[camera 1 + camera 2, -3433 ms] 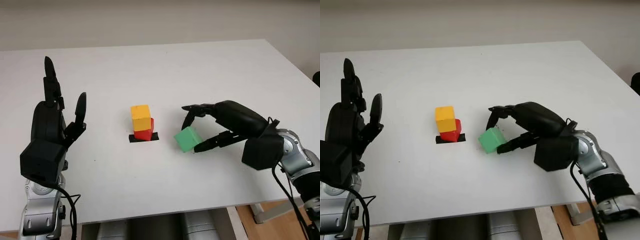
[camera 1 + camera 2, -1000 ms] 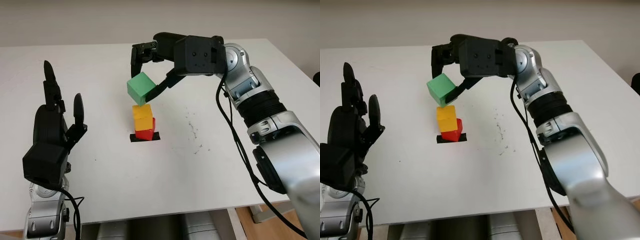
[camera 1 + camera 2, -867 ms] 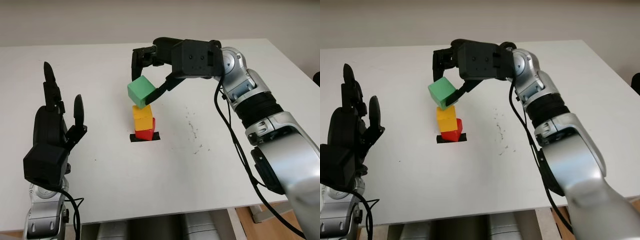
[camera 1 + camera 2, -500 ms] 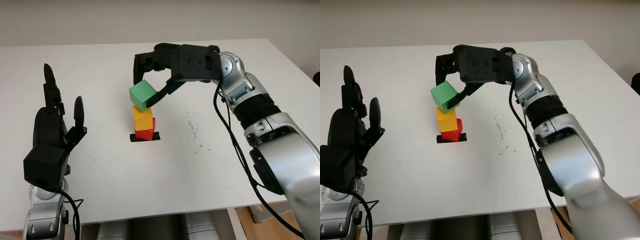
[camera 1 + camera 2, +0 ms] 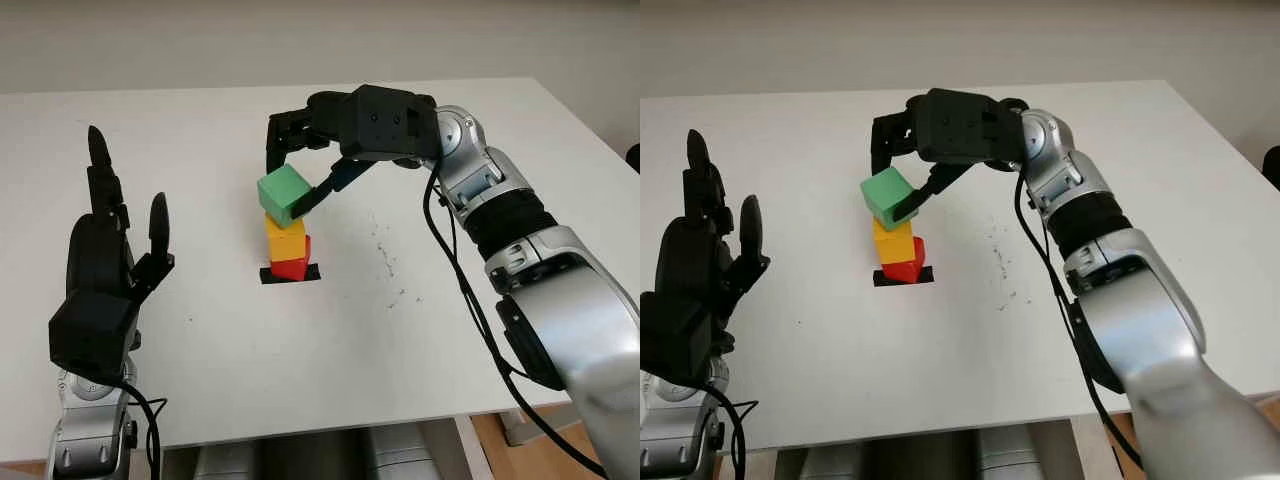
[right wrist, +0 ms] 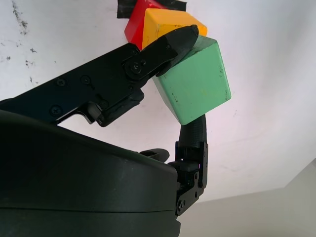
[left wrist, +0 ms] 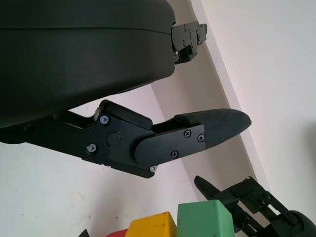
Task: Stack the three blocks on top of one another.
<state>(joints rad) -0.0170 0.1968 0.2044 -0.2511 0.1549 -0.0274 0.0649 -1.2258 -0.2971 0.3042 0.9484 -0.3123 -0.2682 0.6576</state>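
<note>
A yellow block (image 5: 286, 239) sits on a red block (image 5: 293, 266), which stands on a black tape mark (image 5: 289, 274) mid-table. My right hand (image 5: 297, 170) is shut on a green block (image 5: 284, 193), held tilted just above the yellow block, about touching its top. In the right wrist view the fingers (image 6: 168, 49) clamp the green block (image 6: 195, 81) from two sides over the yellow block (image 6: 165, 25). My left hand (image 5: 100, 280) is open, raised and pointing forward at the table's left side, well apart from the stack.
The white table (image 5: 400, 340) spreads wide around the stack. Faint dark scuff marks (image 5: 385, 250) lie right of the blocks. The table's front edge runs near the picture's bottom.
My right hand picked the green block off the table at right, carried it over the stack, and lowered it steadily toward the yellow block. The left hand has stayed put.
</note>
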